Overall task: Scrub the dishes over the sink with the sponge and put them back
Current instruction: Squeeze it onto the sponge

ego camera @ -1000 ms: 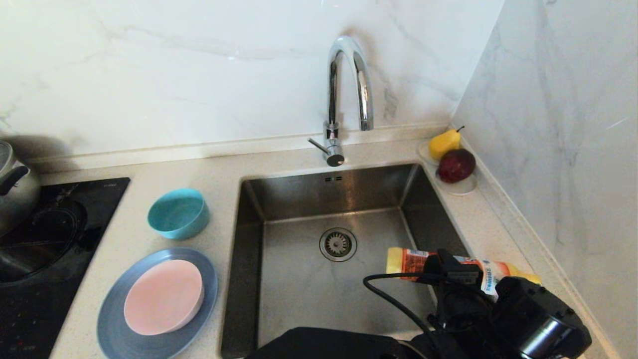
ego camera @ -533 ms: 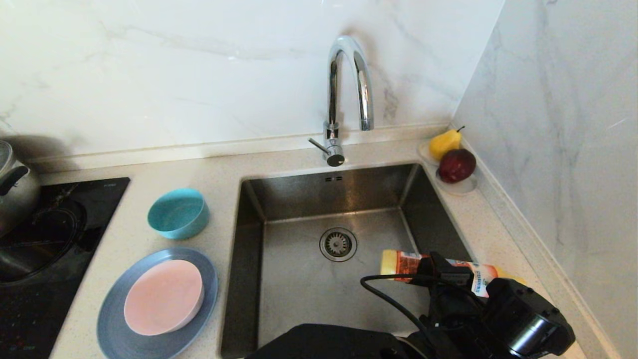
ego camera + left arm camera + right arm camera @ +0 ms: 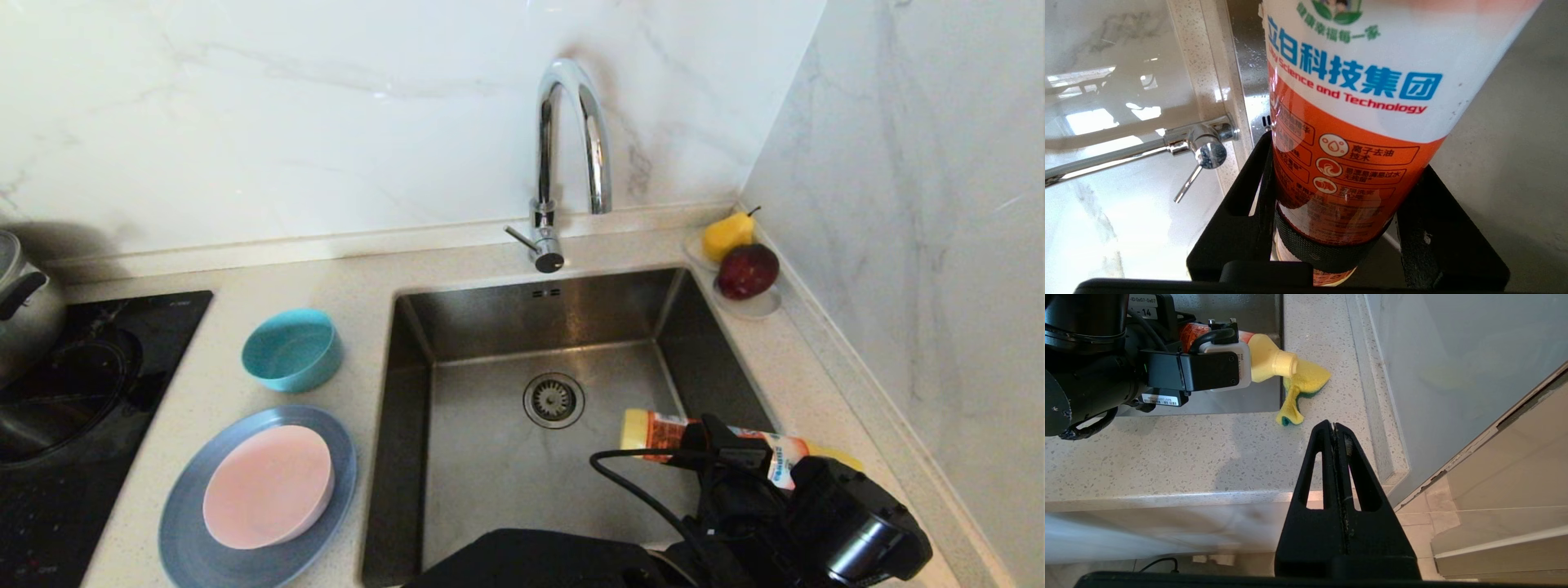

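tabletop [image 3: 359, 269]: pale speckled stone, carrying nearly everything; spreads out on all sides of the left fingers.
sink [image 3: 506, 474]: large steel basin sunk into the tabletop, holding nothing but its drain strainer [image 3: 553, 399]; lies just beyond and beside the left fingers, likely kept free for scrubbing.
tap [image 3: 571, 147]: tall chrome curve at the far rim, well beyond the left fingers.
blue-grey plate [image 3: 188, 539]: flat on the tabletop, well apart from the left fingers, across the sink; bears the pink bowl.
pink bowl [image 3: 268, 487]: resting on the plate, nothing visible in it; stacked, so apparently awaiting scrubbing.
teal bowl [image 3: 292, 349]: upright, nothing in it, just beyond the plate, also across the sink from the fingers.
detergent bottle [image 3: 1347, 106]: orange and white, lying level, body clamped between the left fingers, base out over the sink, yellow nozzle end aimed at the sponge; looks held that way to dose soap.
left gripper [image 3: 1331, 228]: at the sink's near right corner, fingers part-spread and pinching the bottle's body.
right gripper [image 3: 1337, 430]: parked off the tabletop's front edge, fingers pressed together, holding nothing.
white dish [image 3: 755, 306]: in the far right corner, holding a yellow pear [image 3: 727, 234] and a dark red apple [image 3: 747, 270]; not part of the job.
sponge [image 3: 1302, 390]: yellow with green face, crumpled on the tabletop right at the bottle's nozzle, just past the left fingers, near the sink's edge.
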